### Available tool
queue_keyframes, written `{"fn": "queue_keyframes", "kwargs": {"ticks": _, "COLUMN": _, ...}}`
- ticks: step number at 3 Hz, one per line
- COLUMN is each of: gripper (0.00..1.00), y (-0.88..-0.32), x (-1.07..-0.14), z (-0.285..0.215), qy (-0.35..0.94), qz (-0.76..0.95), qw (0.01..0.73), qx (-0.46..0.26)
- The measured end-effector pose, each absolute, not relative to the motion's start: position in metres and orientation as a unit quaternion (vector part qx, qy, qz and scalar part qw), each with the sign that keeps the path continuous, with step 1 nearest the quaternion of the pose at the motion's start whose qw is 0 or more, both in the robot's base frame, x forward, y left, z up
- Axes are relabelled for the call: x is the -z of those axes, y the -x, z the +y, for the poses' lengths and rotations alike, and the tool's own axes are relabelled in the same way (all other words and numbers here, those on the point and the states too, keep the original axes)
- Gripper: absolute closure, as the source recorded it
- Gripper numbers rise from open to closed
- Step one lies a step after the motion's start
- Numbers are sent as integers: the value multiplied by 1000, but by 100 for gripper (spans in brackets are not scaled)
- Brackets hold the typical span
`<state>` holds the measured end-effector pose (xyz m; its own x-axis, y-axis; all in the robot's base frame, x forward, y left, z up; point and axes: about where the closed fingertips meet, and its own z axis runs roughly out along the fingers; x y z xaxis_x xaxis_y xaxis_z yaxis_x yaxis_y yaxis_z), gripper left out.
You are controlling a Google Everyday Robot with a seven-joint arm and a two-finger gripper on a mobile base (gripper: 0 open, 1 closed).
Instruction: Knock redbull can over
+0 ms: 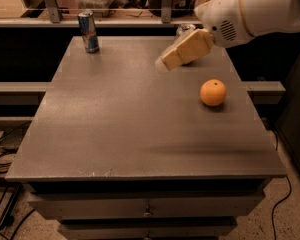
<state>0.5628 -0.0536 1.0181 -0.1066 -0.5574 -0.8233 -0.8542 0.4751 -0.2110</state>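
The redbull can (88,31) stands upright near the far corner of the table (115,129) on the left of the view, blue and silver, with its silver top up and nothing touching it. The arm (260,9), white and bulky, comes in from the upper right of the view and ends in the gripper (166,64), a tan wedge that slants down and toward the left over the far right part of the tabletop. Its jaws are wide open, though the two read as one block with no gap showing, and they pinch nothing. The gripper hangs above the surface rather than resting on it (a faint shadow lies on the table beneath the tip). It is well apart from the redbull can, with a broad stretch of grey tabletop between them. Just behind the gripper a second can (185,30) is mostly hidden, and only its silver top shows above the tan block. An orange (213,92) sits on the table nearer the camera and to the right of the gripper's tip, apart from it and close to the table's right edge. Below the tabletop's front edge a drawer (147,209) with a small knob is visible, and dark cables (0,154) lie on the floor at the left
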Motion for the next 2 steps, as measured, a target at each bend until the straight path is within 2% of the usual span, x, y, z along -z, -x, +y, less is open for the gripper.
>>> {"fn": "queue_keyframes", "kwargs": {"ticks": 2, "gripper": 0, "y": -626, "x": -997, "z": 33, "qy": 471, "qz": 711, "qw": 484, "qx": -198}}
